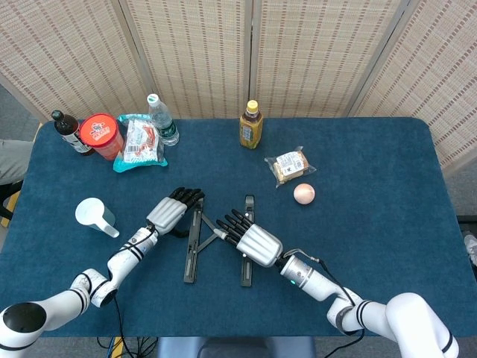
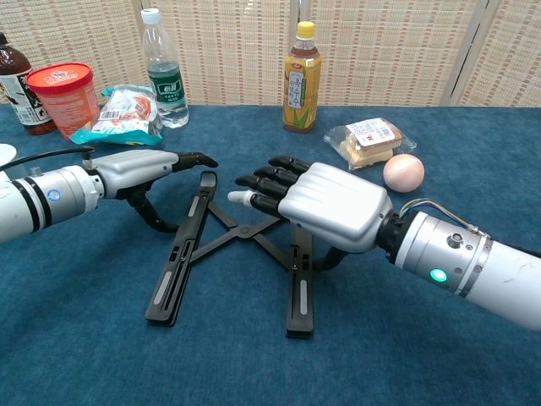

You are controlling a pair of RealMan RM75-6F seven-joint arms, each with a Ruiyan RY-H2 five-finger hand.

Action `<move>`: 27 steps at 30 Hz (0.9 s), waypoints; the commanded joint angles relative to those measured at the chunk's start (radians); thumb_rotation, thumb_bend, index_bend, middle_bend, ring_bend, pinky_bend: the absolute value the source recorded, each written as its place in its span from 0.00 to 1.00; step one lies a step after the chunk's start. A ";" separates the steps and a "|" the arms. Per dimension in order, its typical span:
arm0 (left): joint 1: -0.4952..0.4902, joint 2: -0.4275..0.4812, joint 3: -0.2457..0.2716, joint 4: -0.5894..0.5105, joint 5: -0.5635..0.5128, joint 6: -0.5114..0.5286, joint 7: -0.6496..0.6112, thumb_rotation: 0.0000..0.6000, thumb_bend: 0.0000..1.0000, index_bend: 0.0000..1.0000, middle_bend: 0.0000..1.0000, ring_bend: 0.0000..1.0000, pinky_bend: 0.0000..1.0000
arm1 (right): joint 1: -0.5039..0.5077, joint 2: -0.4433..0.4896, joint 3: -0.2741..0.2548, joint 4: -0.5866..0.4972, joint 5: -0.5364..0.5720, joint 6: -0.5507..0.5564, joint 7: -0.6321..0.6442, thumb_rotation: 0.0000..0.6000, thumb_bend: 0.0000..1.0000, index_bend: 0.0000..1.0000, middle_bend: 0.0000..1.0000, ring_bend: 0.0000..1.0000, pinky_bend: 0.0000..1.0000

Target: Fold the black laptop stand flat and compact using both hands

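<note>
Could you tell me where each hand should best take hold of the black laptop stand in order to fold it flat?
Probably by its two long rails, pushed inward from the outer sides. The laptop stand lies open on the table, its rails joined by crossing links, so squeezing them together should collapse it. The left hand sits outside the left rail; the right hand hovers over the right rail.

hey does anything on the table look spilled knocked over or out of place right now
Nothing stands out. The bottles and red tub stand upright at the back, the snack bag lies flat, and the black laptop stand sits unfolded between the left hand and right hand.
</note>
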 commanded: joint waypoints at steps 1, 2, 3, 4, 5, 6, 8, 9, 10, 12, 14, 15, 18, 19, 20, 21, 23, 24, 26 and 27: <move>-0.001 0.000 -0.001 -0.003 -0.001 -0.001 -0.003 1.00 0.18 0.00 0.00 0.00 0.00 | 0.004 -0.011 0.003 0.014 -0.002 0.007 0.007 1.00 0.00 0.00 0.00 0.00 0.00; -0.001 0.000 -0.001 -0.004 -0.001 -0.001 -0.003 1.00 0.18 0.00 0.00 0.00 0.00 | 0.005 -0.015 0.005 0.019 -0.003 0.011 0.009 1.00 0.00 0.00 0.00 0.00 0.00; -0.002 0.000 -0.001 -0.005 0.000 -0.001 -0.003 1.00 0.18 0.00 0.00 0.00 0.00 | 0.006 -0.020 0.006 0.026 -0.004 0.014 0.012 1.00 0.00 0.00 0.00 0.00 0.00; -0.002 0.000 -0.001 -0.006 -0.001 -0.001 -0.002 1.00 0.18 0.00 0.00 0.00 0.00 | 0.007 -0.024 0.007 0.031 -0.004 0.017 0.015 1.00 0.00 0.00 0.00 0.00 0.00; -0.002 0.000 -0.001 -0.007 -0.001 -0.001 -0.003 1.00 0.18 0.00 0.00 0.00 0.00 | 0.008 -0.028 0.008 0.035 -0.004 0.020 0.017 1.00 0.00 0.00 0.00 0.00 0.00; -0.003 0.000 -0.002 -0.009 -0.002 -0.001 -0.003 1.00 0.18 0.00 0.00 0.00 0.00 | 0.009 -0.031 0.009 0.041 -0.005 0.023 0.019 1.00 0.00 0.00 0.00 0.00 0.00; -0.004 0.001 -0.003 -0.014 -0.003 -0.001 -0.004 1.00 0.18 0.00 0.00 0.00 0.00 | 0.012 -0.041 0.012 0.054 -0.006 0.030 0.022 1.00 0.00 0.00 0.00 0.00 0.00; -0.005 0.002 -0.004 -0.017 -0.003 -0.001 -0.004 1.00 0.18 0.00 0.00 0.00 0.00 | 0.014 -0.048 0.014 0.062 -0.006 0.034 0.024 1.00 0.00 0.00 0.00 0.00 0.00; -0.005 0.002 -0.004 -0.019 -0.003 0.000 -0.003 1.00 0.18 0.00 0.00 0.00 0.00 | 0.015 -0.053 0.016 0.068 -0.006 0.037 0.028 1.00 0.00 0.00 0.00 0.00 0.00; -0.006 0.003 -0.005 -0.024 -0.004 -0.001 -0.003 1.00 0.18 0.00 0.00 0.00 0.00 | 0.018 -0.064 0.021 0.082 -0.004 0.043 0.034 1.00 0.00 0.00 0.00 0.00 0.00; -0.007 0.004 -0.007 -0.029 -0.005 -0.001 -0.004 1.00 0.18 0.00 0.00 0.00 0.00 | 0.022 -0.074 0.025 0.094 -0.004 0.048 0.038 1.00 0.00 0.00 0.00 0.00 0.00; -0.008 0.004 -0.008 -0.033 -0.006 -0.002 -0.006 1.00 0.18 0.00 0.00 0.00 0.00 | 0.024 -0.081 0.028 0.101 -0.003 0.053 0.041 1.00 0.00 0.00 0.00 0.00 0.00; -0.010 0.005 -0.009 -0.040 -0.005 -0.002 -0.005 1.00 0.18 0.00 0.00 0.00 0.00 | 0.030 -0.095 0.033 0.119 -0.004 0.064 0.046 1.00 0.00 0.00 0.00 0.00 0.00; -0.011 0.005 -0.009 -0.043 -0.005 -0.003 -0.003 1.00 0.18 0.00 0.00 0.00 0.00 | 0.032 -0.101 0.035 0.126 -0.005 0.069 0.048 1.00 0.00 0.00 0.00 0.00 0.00; -0.012 0.006 -0.009 -0.045 -0.005 -0.002 -0.003 1.00 0.18 0.00 0.00 0.00 0.00 | 0.034 -0.105 0.037 0.131 -0.005 0.071 0.049 1.00 0.00 0.00 0.00 0.00 0.00; -0.013 0.006 -0.010 -0.048 -0.005 -0.002 -0.002 1.00 0.18 0.00 0.00 0.00 0.00 | 0.036 -0.109 0.038 0.135 -0.004 0.072 0.051 1.00 0.00 0.00 0.00 0.00 0.00; -0.015 0.005 -0.011 -0.052 -0.005 -0.003 -0.002 1.00 0.18 0.00 0.00 0.00 0.00 | 0.041 -0.117 0.042 0.145 -0.002 0.074 0.053 1.00 0.00 0.00 0.00 0.00 0.00; -0.016 0.005 -0.011 -0.054 -0.005 -0.004 -0.002 1.00 0.18 0.00 0.00 0.00 0.00 | 0.043 -0.121 0.043 0.149 -0.001 0.075 0.054 1.00 0.00 0.00 0.00 0.00 0.00; -0.018 0.005 -0.011 -0.057 -0.004 -0.005 -0.001 1.00 0.18 0.00 0.00 0.00 0.00 | 0.049 -0.128 0.045 0.159 -0.001 0.075 0.052 1.00 0.00 0.00 0.00 0.00 0.00; -0.019 0.005 -0.012 -0.057 -0.004 -0.004 0.001 1.00 0.18 0.00 0.00 0.00 0.00 | 0.052 -0.132 0.045 0.167 -0.003 0.077 0.048 1.00 0.00 0.00 0.00 0.00 0.00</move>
